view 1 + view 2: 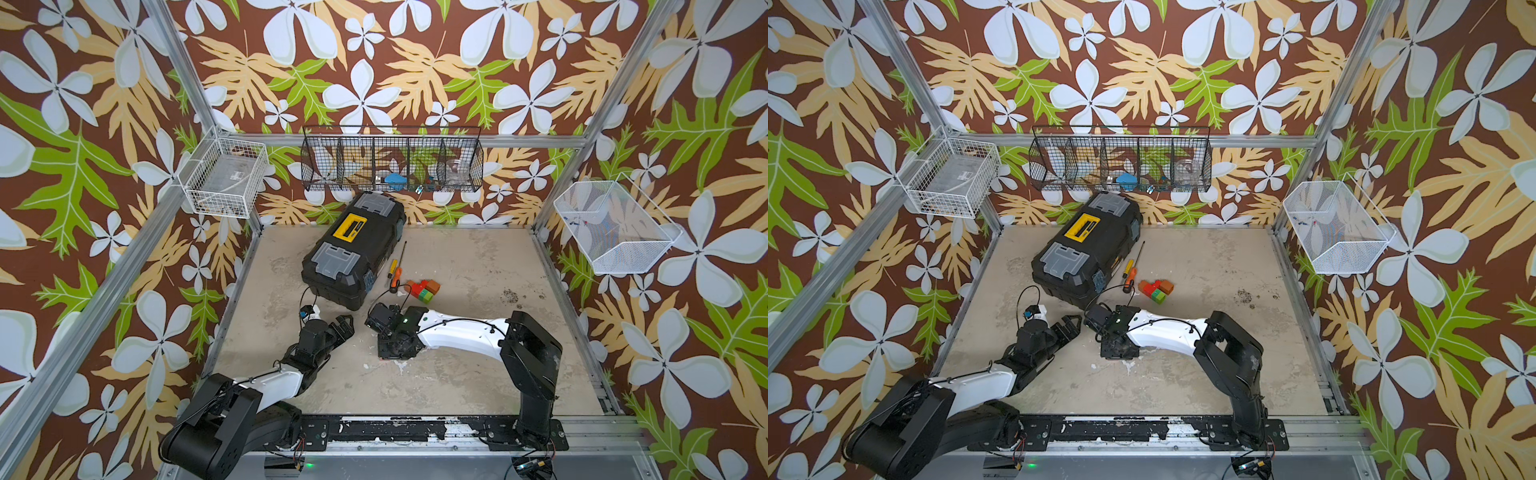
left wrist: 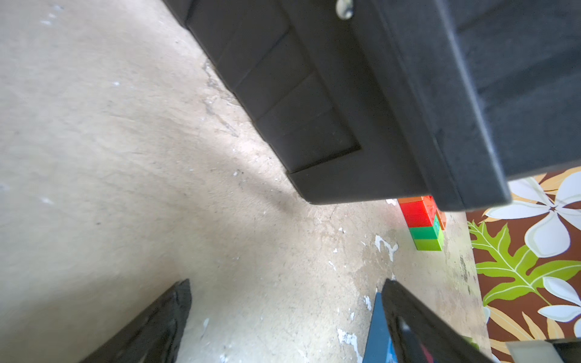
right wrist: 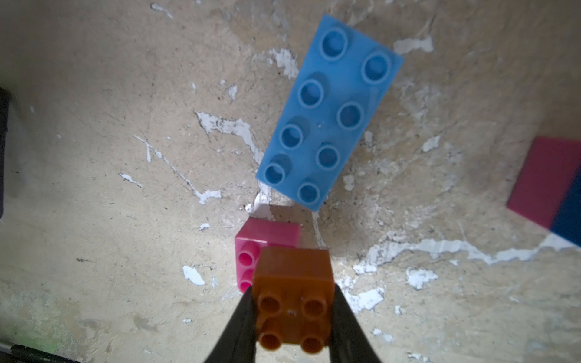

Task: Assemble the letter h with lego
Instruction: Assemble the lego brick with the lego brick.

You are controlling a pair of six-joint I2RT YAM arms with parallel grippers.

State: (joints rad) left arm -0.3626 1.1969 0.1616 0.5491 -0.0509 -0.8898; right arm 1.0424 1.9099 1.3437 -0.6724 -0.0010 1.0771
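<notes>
My right gripper (image 3: 294,290) points down at the floor and is shut on a square orange-brown lego brick (image 3: 294,283). Just under it lies a pink brick (image 3: 267,234), and beyond that a long light-blue brick (image 3: 327,113), studs up. A joined pink and blue piece (image 3: 547,185) shows blurred at the frame edge. My left gripper (image 2: 287,292) (image 1: 345,324) is open with nothing between its fingers; a blue strip (image 2: 375,330) shows beside one finger. A joined cluster of orange, red, green and lime lego (image 1: 423,290) (image 1: 1156,289) (image 2: 423,226) lies right of the toolbox. No whole letter h is in view.
A black toolbox (image 1: 353,245) (image 2: 345,94) stands at the back left of the floor, close ahead of my left gripper. Two screwdrivers (image 1: 395,276) lie beside it. Wire baskets hang on the left (image 1: 222,183), back (image 1: 392,160) and right (image 1: 615,226) walls.
</notes>
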